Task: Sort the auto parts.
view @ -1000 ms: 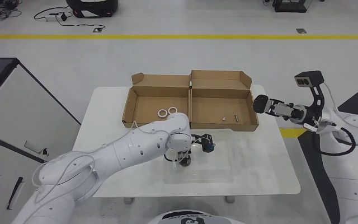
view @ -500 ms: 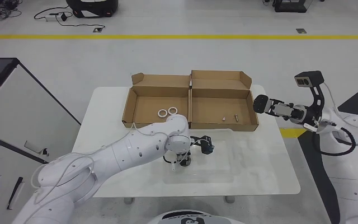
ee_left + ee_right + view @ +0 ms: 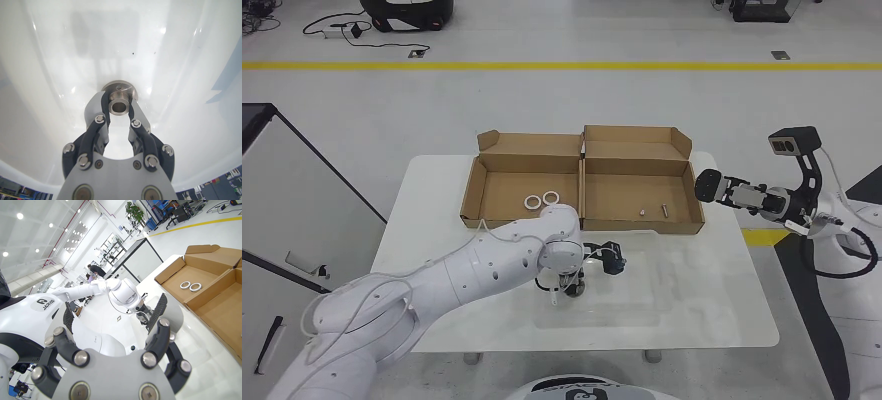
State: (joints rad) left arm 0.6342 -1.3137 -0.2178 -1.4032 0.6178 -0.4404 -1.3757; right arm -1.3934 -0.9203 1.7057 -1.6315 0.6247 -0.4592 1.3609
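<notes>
Left jaws clamp the neck of a silver flanged metal bushing (image 3: 118,106), flange down in the white plastic tray (image 3: 189,75) on the desk (image 3: 422,235); upright grip, so I judge a clean lift. Right jaws gape beside the brown cardboard boxes (image 3: 627,190), out of my way.

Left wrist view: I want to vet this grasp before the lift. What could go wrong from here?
1. The left jaws pinch only the smooth hub of the metal bushing; it may slip or tilt on lifting.
2. The boxes hold white rings and bolts, nothing alike, so it could land in the wrong one.
</notes>
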